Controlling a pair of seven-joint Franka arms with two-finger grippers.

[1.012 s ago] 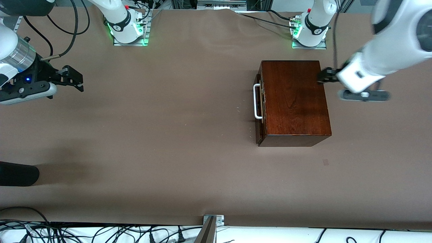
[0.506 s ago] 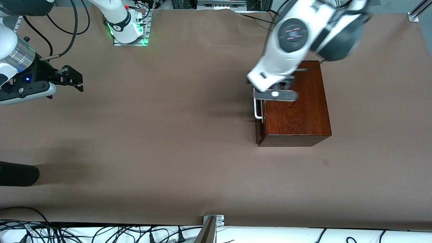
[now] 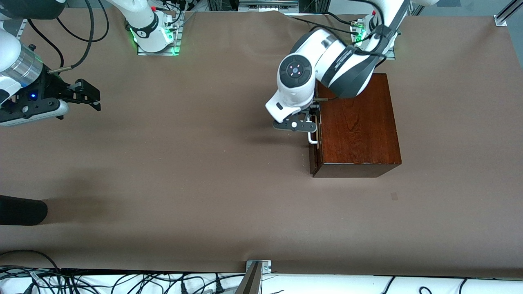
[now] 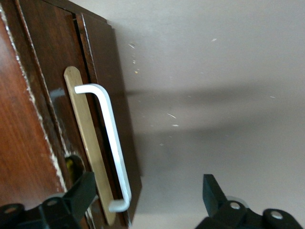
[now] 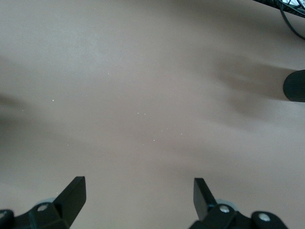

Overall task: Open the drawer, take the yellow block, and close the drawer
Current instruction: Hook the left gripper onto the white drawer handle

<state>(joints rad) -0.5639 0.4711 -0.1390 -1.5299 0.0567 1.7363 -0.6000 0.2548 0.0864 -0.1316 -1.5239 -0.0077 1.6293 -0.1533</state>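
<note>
The dark reddish-brown wooden box point(image 3: 357, 122) stands toward the left arm's end of the table. Its drawer point(image 4: 102, 86) looks shut, and the white bar handle point(image 3: 312, 139) faces the right arm's end. My left gripper point(image 3: 309, 118) is open and hangs over the drawer front. In the left wrist view the handle point(image 4: 112, 148) runs between my left gripper's point(image 4: 145, 193) two fingers, one over the box side and one over bare table, touching nothing. The yellow block is hidden. My right gripper point(image 3: 97, 100) waits open and empty over the table at the right arm's end, and it also shows in the right wrist view point(image 5: 138, 191).
A black cylinder point(image 3: 20, 210) pokes in at the right arm's end, nearer the front camera, and also shows in the right wrist view point(image 5: 294, 86). A metal bracket point(image 3: 258, 266) and loose cables point(image 3: 122, 281) line the table's front edge.
My left arm has swung from the left arm's end of the box, across its top, to the drawer front over the handle. The right arm has not moved.
</note>
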